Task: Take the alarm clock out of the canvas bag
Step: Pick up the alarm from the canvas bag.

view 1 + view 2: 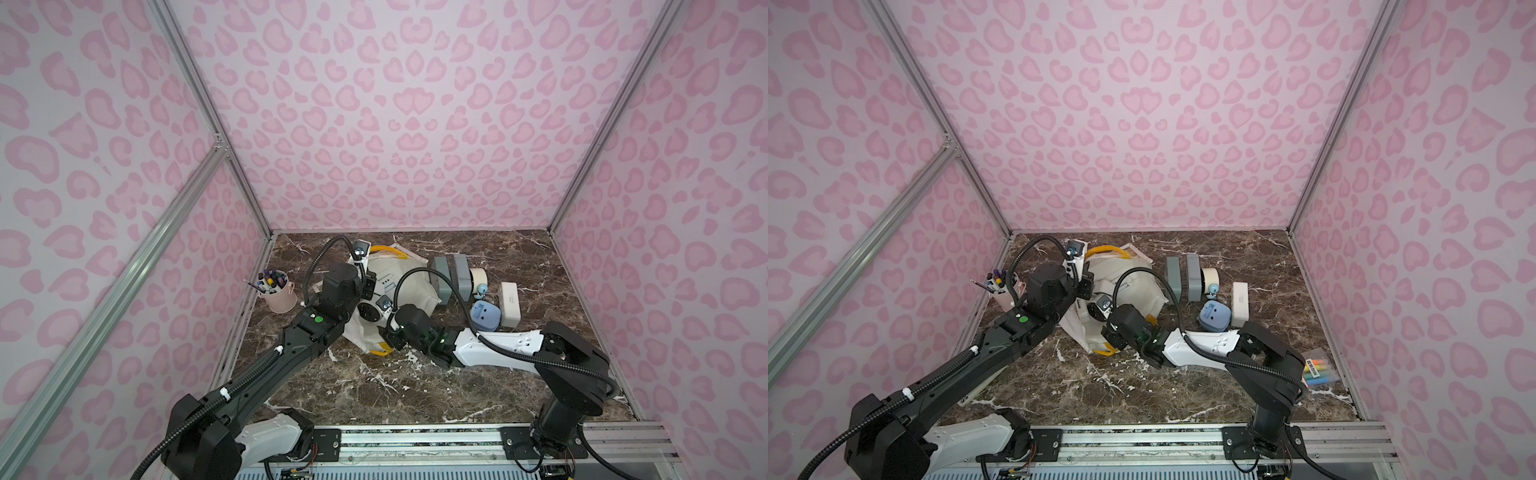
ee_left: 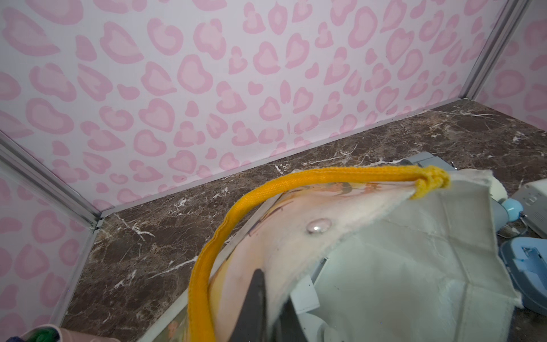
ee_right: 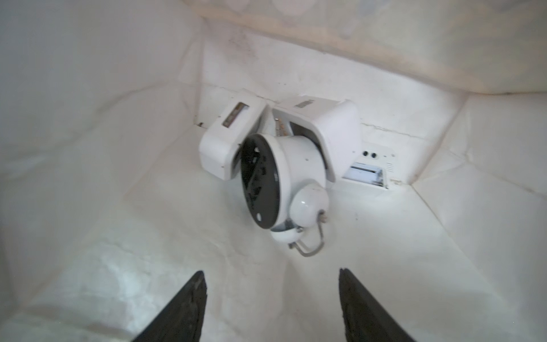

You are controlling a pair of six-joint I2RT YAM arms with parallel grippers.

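The off-white canvas bag (image 1: 417, 286) lies on the marble table in both top views, with one yellow handle (image 2: 296, 177) arching up. My left gripper (image 2: 272, 287) is shut on the bag's cloth rim (image 2: 296, 251) and holds it raised. My right gripper (image 3: 270, 271) is inside the bag, open, with nothing between its fingers. Just ahead of it lies a white twin-bell alarm clock (image 3: 275, 183) with a black face, tipped on its side on the bag's inner floor. It leans against two white boxy clocks (image 3: 225, 142) (image 3: 334, 133).
A pink pen bucket (image 1: 276, 293) stands by the left wall. Right of the bag are two grey boxes (image 1: 442, 276), a small blue bell clock (image 1: 482, 289), a blue square clock (image 1: 484, 316) and a white box (image 1: 510, 303). A highlighter pack (image 1: 1318, 370) lies at the right wall.
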